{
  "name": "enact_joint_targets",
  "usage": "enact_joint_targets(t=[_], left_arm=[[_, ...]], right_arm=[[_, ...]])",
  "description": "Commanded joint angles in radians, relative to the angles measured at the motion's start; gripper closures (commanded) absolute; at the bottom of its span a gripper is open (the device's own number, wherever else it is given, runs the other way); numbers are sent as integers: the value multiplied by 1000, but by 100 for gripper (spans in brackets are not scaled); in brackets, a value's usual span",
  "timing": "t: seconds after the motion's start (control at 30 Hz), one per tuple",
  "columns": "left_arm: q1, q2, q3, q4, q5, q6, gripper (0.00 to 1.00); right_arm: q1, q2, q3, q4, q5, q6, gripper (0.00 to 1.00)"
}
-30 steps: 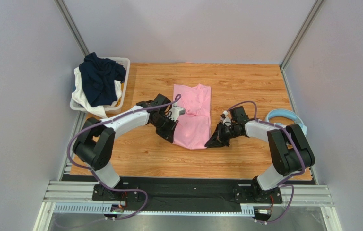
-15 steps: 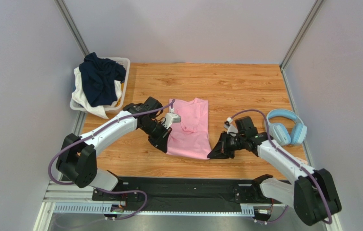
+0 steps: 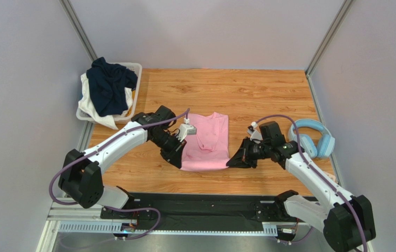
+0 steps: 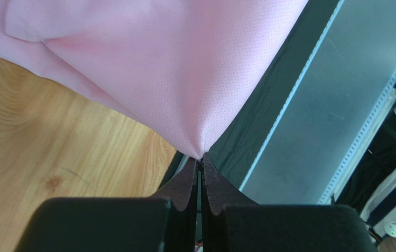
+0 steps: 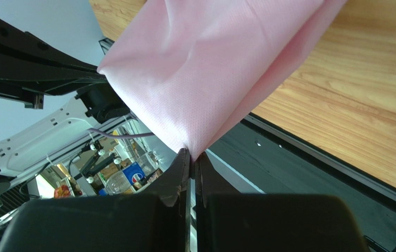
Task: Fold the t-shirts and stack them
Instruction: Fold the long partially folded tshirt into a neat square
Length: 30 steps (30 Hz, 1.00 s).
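Note:
The light pink t-shirt (image 3: 207,143) lies partly folded on the wooden table, its near edge lifted between my two grippers. My left gripper (image 3: 180,164) is shut on the shirt's near left corner; the pink cloth (image 4: 173,68) runs into its closed tips (image 4: 201,157). My right gripper (image 3: 231,163) is shut on the near right corner, with the cloth (image 5: 210,68) pinched at its tips (image 5: 192,155). The dark navy t-shirt (image 3: 109,84) lies crumpled on top of the white basket at the far left.
A white plastic basket (image 3: 134,79) holds the navy shirt and a white cloth (image 3: 90,105) hanging over its side. Light blue headphones (image 3: 310,137) lie at the table's right edge, close behind my right arm. The black base rail (image 3: 205,205) runs along the near edge.
Both grippers pulled the pink shirt toward the near edge of the table, and its visible length has shortened. The right arm swung outward, uncovering the headphones.

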Motion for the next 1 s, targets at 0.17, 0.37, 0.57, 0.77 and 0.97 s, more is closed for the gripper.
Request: enact_joint_targets(t=[0.17,0.37,0.57,0.77,0.97], left_arm=[[45,129,184,67,-68,-1,99],[101,273,321,85,-117,-4,100],[166,342,414,102,-164,-21,100],[190,407,506,103,-184,-33,100],[190,496,615,87,-160,-53,100]], right_arm=[[-4,180,241,33,45,-38,100],[-27,280,330,56,43,-58,100],[-61,357,374,85,34,-79,100],[-110,452,394,128,20,-96,100],[-150,558,475,148,2,-102,100]])
